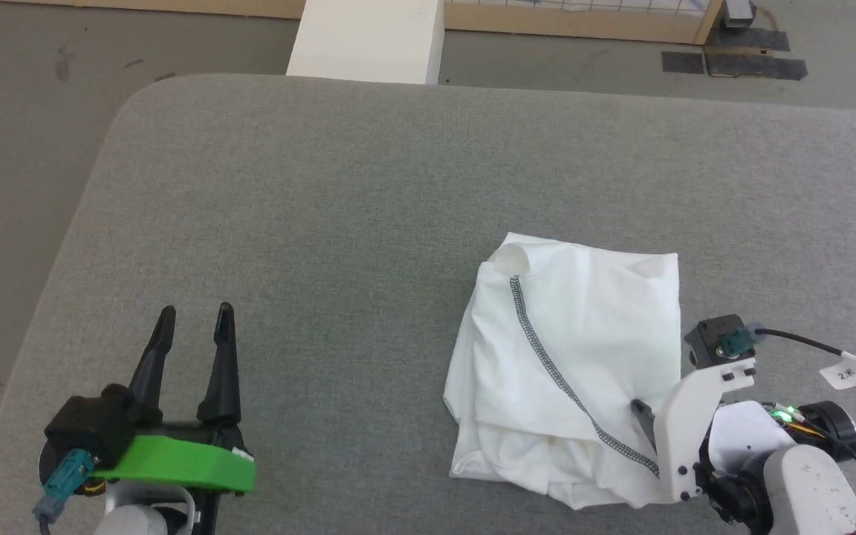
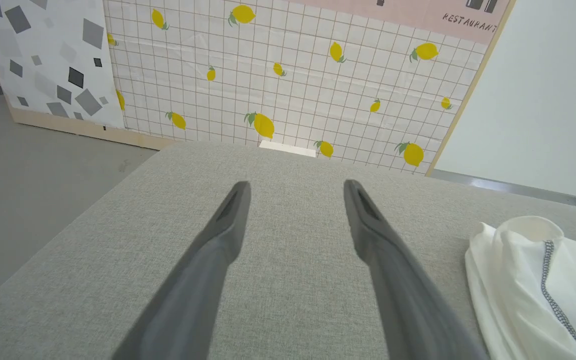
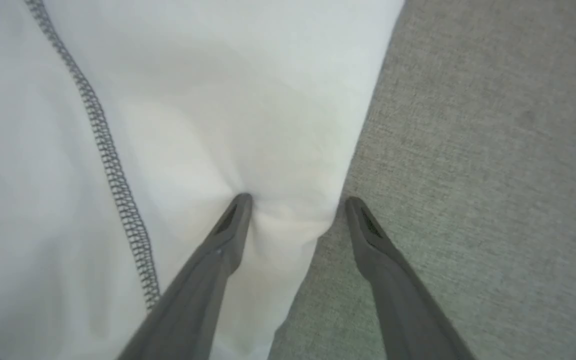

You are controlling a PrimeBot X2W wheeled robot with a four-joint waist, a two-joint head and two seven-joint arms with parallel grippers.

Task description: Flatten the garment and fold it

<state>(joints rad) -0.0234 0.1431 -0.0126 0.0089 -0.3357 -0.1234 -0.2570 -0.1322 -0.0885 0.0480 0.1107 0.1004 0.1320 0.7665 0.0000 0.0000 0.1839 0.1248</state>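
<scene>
The garment (image 1: 569, 371), a white shirt with a dark zigzag seam, lies bunched and folded over on the grey table (image 1: 324, 223) at the right front. My right gripper (image 3: 295, 202) is open and straddles the garment's right edge: its left finger presses into the white cloth (image 3: 193, 125), its right finger rests on bare table beside the edge. In the head view one dark fingertip (image 1: 642, 416) shows on the cloth. My left gripper (image 1: 194, 316) stands open over bare table at the front left, well apart from the garment (image 2: 533, 285), with nothing between its fingers (image 2: 233, 215).
A rigid white box (image 1: 368, 37) stands on the floor beyond the table's far edge. A lemon-patterned panel (image 2: 293, 75) stands behind it. The table's rounded left corner (image 1: 131, 104) drops to grey floor. A cable with a white tag (image 1: 844, 371) trails from the right wrist.
</scene>
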